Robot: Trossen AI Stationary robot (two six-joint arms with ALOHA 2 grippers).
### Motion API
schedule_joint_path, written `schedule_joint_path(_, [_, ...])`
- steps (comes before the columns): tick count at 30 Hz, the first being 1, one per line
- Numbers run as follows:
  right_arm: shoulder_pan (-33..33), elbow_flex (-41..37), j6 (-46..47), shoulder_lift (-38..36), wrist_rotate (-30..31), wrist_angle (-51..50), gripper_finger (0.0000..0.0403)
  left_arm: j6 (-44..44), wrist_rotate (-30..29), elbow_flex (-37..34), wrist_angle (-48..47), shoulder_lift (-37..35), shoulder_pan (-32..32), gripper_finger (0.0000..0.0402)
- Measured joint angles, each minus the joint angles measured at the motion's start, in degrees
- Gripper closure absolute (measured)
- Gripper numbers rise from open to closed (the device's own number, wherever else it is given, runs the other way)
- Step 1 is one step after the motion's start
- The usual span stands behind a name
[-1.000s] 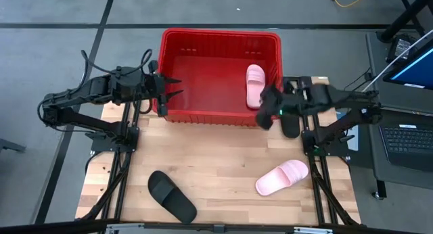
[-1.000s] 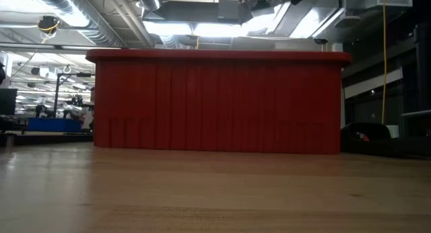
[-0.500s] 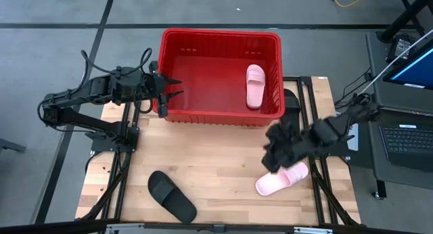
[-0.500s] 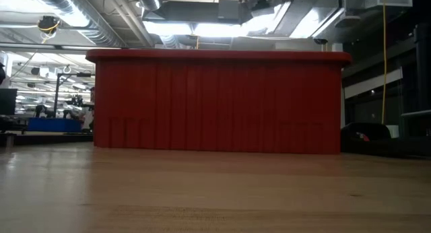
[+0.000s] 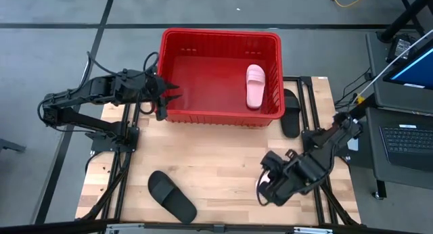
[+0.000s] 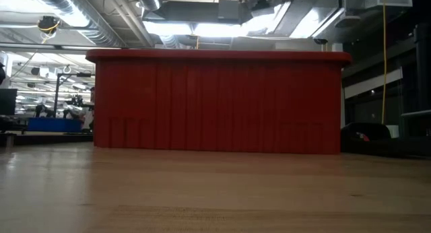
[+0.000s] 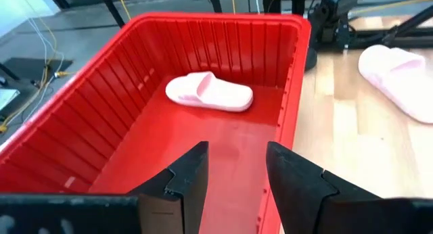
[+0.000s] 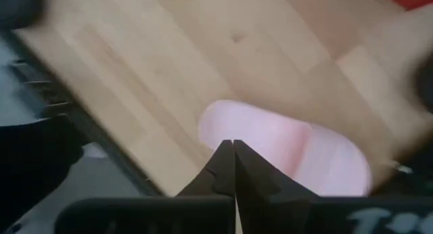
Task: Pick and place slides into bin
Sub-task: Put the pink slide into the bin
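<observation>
The red bin (image 5: 220, 35) stands at the far middle of the table, with one pale pink slide (image 5: 255, 86) lying flat on its floor near the right wall. My left gripper (image 7: 233, 183) hovers open over the bin's left rim. My right gripper (image 5: 270, 189) is shut and points down above a second pink slide (image 8: 291, 143), which lies on the table near the right front and is mostly hidden beneath it. One black slide (image 5: 291, 112) lies on the table beside the bin's right wall. Another black slide (image 5: 172, 195) lies at the near left.
Bare wooden table (image 5: 216, 153) stretches between the bin and the near slides. A laptop (image 5: 406, 136) and desk stand beyond the table's right edge. The low view shows only the bin's near wall (image 6: 219, 102) across the table.
My right gripper has swung from beside the bin's right wall toward the table's near edge, tipping down until it stands over the pink slide on the table; its fingers stay shut. My left gripper has rolled slightly in place. The slides have not moved.
</observation>
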Motion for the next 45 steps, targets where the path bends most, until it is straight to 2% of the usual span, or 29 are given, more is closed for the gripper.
schedule_joint_path(5, [0.64, 2.77, -0.16, 3.77, 1.51, -0.07, 0.0402, 0.00, 0.00, 0.00, -1.87, 0.02, 0.00, 0.0259])
schedule_joint_path(12, [0.56, -2.43, 1.14, 5.76, -0.52, -0.13, 0.0399, -0.31, 0.00, 0.00, -1.87, 0.02, 0.00, 0.0259])
schedule_joint_path(22, [0.59, -14.74, 8.60, 5.87, -14.15, -0.22, 0.0395, -2.75, 0.27, 0.00, -1.78, 0.02, 0.00, 0.0259])
schedule_joint_path(30, [0.57, -16.14, 10.23, 5.85, -13.81, -0.13, 0.0387, -4.04, 0.33, 0.00, -1.78, 0.02, 0.00, 0.0258])
schedule_joint_path(34, [0.63, -16.14, 12.37, 5.85, -8.72, -0.10, 0.0386, -4.04, 0.35, 0.00, -1.78, 0.02, 0.00, 0.0258])
schedule_joint_path(37, [0.55, -16.14, 13.05, 5.85, -8.08, -0.09, 0.0380, -4.04, 0.37, 0.00, -1.78, 0.02, 0.00, 0.0258])
schedule_joint_path(45, [1.87, -20.80, 16.26, 5.79, -8.35, -0.06, 0.0311, -4.04, 0.42, 0.00, -3.06, 0.02, 0.00, 0.0258])
